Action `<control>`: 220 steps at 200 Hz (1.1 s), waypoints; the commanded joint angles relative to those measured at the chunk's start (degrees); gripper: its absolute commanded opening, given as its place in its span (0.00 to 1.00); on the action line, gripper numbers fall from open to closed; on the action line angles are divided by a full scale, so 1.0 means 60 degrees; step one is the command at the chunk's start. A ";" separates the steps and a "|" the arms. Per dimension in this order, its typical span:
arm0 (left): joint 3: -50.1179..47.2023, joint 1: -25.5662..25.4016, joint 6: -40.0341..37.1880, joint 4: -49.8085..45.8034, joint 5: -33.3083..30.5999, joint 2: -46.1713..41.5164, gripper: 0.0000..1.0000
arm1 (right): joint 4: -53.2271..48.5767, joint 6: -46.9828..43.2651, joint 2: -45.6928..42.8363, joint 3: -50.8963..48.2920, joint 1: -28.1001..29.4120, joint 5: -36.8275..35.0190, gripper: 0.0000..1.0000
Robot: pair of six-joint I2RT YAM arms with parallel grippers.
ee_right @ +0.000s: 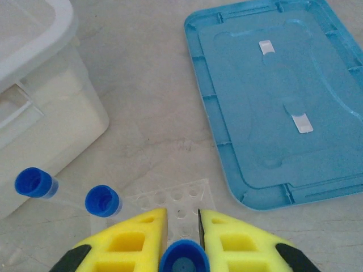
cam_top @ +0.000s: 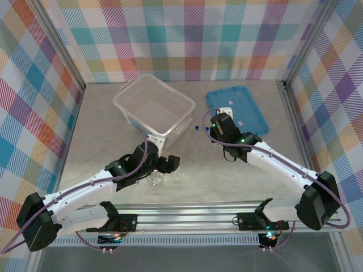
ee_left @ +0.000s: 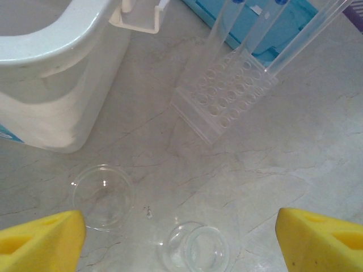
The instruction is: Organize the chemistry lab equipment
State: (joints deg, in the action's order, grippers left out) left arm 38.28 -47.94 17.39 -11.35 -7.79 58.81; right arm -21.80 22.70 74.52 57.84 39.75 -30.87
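My left gripper (ee_left: 181, 238) hangs open well above the table, its yellow fingers (ee_left: 39, 241) far apart. Between them stand a small clear round flask (ee_left: 103, 195) and a tiny clear beaker (ee_left: 195, 249), neither touched. From the top these are the flask (cam_top: 154, 180) and beaker (cam_top: 177, 175), just below my left gripper (cam_top: 168, 164). My right gripper (ee_right: 182, 226) is shut on a blue-capped tube (ee_right: 181, 258) over the clear rack (ee_right: 176, 204). Two more blue-capped tubes (ee_right: 103, 201) lean in the rack's left side. The left wrist view shows the rack (ee_left: 227, 96) with its tubes (ee_left: 266, 28) ahead.
The large translucent white tub (cam_top: 122, 102) stands at the back left, close to the rack; its wall (ee_left: 51, 113) is just behind the flask. The flat blue lid (cam_top: 238, 110) lies at the back right, beside my right gripper (cam_top: 214, 126).
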 commanded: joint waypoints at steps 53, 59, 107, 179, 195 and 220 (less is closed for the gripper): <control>-0.0154 0.0266 0.0215 -0.0539 -0.0461 -0.0089 0.86 | 0.0550 -0.0168 0.0497 0.0028 0.0040 -0.0208 0.13; -0.0184 0.0258 0.0225 -0.0532 -0.0465 -0.0121 0.86 | 0.0576 -0.0165 0.0527 0.0024 0.0041 -0.0204 0.13; -0.0347 0.0358 0.0269 -0.0478 -0.0445 -0.0316 0.86 | 0.0748 -0.0239 0.0814 0.0128 0.0041 -0.0215 0.13; -0.0476 0.0419 0.0325 -0.0440 -0.0373 -0.0410 0.86 | 0.0827 -0.0253 0.1040 -0.0024 -0.0003 -0.0256 0.14; -0.0492 0.0447 0.0328 -0.0393 -0.0347 -0.0371 0.85 | 0.0810 -0.0232 0.1042 -0.0086 -0.0018 -0.0270 0.14; -0.0507 0.0453 0.0380 -0.0291 -0.0262 -0.0287 0.85 | 0.0835 -0.0211 0.1012 -0.0149 -0.0033 -0.0311 0.15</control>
State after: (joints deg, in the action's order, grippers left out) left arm 36.12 -45.80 18.70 -13.45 -9.72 57.36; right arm -18.00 21.74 80.34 57.82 39.72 -31.75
